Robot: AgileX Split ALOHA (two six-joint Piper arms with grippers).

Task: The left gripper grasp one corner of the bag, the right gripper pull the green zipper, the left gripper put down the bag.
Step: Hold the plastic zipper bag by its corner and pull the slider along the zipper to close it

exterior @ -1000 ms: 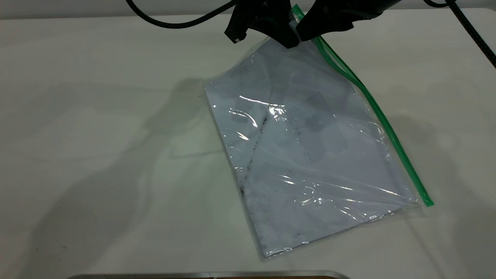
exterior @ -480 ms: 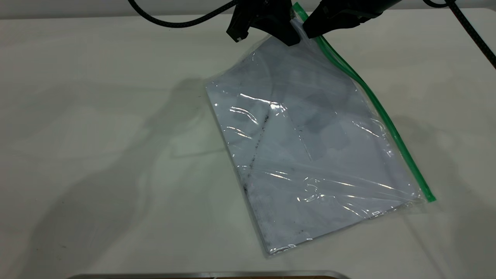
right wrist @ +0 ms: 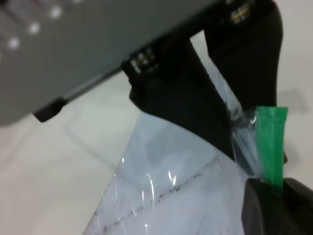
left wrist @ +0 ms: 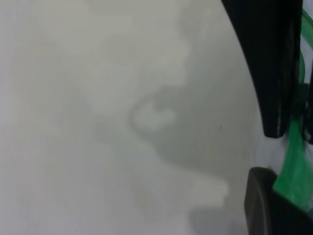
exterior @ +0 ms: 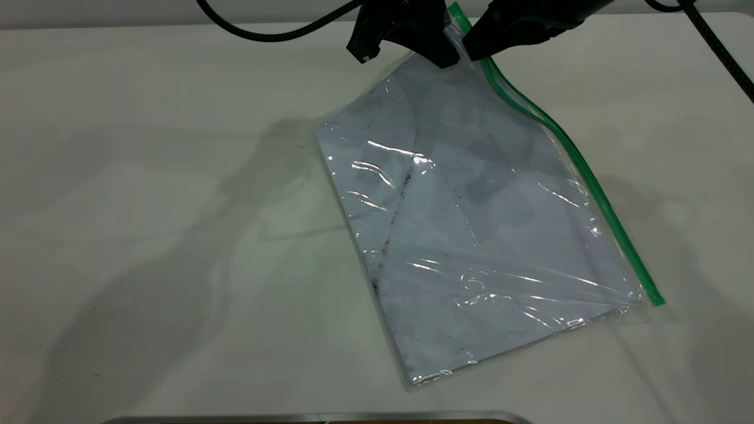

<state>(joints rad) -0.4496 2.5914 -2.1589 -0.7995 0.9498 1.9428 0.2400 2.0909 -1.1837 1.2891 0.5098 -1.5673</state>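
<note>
Bench [exterior: 147, 176], pale, carrying everything; a strip of metal edge [exterior: 318, 417] nearest the onlooker.

Bag [exterior: 471, 224], clear plastic with white sheets showing through; near corner and lower edges resting on the bench; far corner lifted toward the two arms; a dark smudged diagonal line [exterior: 392, 229] across the near-left half; bright glare creases over the lower part.

Green zipper [exterior: 589, 188], thin strip along the bag's right long edge; runs from the near right corner on the bench up to the raised far corner; bowed slightly outward in its upper stretch; slider tab not made out.

Left gripper [exterior: 443, 59], at the far raised corner, clamped together on the bag's plastic just beside the zipper end; black cable [exterior: 265, 35] trailing off leftward.

Right gripper [exterior: 474, 53], just beside the left one, touching or nearly so; pinched on the green zipper's top end, the strip [right wrist: 271, 142] seen in its wrist view running down into the pads.
</note>
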